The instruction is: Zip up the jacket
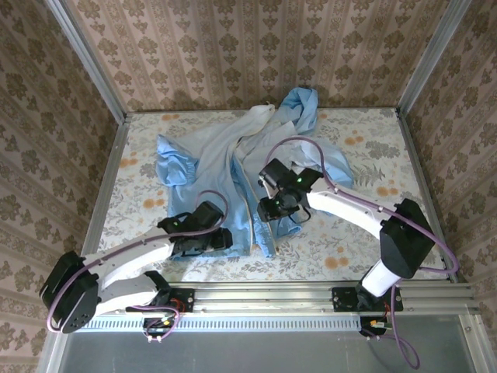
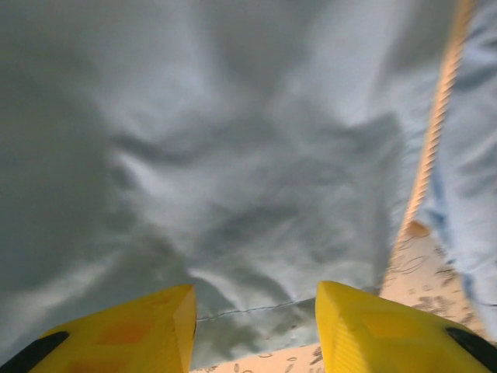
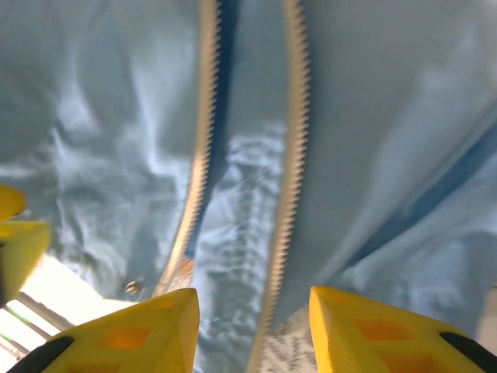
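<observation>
Jacket (image 1: 210, 167) lies crumpled, pale blue, front unzipped (toothed strips (image 3: 293, 155) apart).

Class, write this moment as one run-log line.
jacket: unzipped, spread on table | left gripper: open over hem | right gripper: open above zipper teeth

Brown damask wallpaper (image 1: 256, 47) covered the walls across the top and both sides of the frame. A pale, floral-patterned table (image 1: 365, 256) lay brightly lit at centre, with a metal rail (image 1: 272, 297) along its lower edge.
</observation>
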{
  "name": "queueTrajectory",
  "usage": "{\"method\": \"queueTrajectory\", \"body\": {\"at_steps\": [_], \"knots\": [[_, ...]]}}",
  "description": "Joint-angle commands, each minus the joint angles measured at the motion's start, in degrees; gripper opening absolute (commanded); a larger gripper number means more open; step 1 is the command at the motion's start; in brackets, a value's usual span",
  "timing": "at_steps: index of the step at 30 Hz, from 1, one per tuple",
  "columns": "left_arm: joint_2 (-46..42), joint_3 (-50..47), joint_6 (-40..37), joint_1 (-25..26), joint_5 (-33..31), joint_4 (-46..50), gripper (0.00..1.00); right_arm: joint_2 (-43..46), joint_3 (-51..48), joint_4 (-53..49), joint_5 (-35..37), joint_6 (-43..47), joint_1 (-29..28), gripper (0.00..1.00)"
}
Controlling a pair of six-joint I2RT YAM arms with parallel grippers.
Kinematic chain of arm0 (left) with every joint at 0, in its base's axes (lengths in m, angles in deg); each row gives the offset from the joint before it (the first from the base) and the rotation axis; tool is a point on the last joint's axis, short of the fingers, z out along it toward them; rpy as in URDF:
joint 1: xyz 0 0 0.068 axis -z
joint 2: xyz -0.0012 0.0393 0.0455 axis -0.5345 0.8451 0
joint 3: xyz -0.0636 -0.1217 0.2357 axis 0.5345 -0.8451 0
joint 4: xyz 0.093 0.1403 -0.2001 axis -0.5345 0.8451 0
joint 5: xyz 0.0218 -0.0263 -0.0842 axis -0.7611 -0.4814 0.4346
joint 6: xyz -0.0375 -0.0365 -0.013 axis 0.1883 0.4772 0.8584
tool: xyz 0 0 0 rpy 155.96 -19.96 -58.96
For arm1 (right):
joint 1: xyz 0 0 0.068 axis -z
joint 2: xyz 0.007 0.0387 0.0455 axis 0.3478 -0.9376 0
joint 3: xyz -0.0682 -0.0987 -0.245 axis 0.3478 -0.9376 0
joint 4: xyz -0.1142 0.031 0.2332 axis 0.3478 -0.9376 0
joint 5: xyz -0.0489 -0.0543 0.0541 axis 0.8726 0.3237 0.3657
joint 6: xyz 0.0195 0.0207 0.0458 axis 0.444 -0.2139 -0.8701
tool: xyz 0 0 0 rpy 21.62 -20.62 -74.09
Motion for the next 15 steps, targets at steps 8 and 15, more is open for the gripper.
{"method": "queueTrajectory", "body": {"at_steps": [8,15], "knots": [[3.45,-7.08,6.54,1.4,-0.85,-9.5,0.41,-3.72,-3.9,9.53,-5.82,-9.68,-2.58,0.32],[5.51,-12.4,9.61,1.38,-0.77,-15.1,0.39,-5.86,-4.13,11.53,-6.12,-10.62,-3.5,0.32]]}}
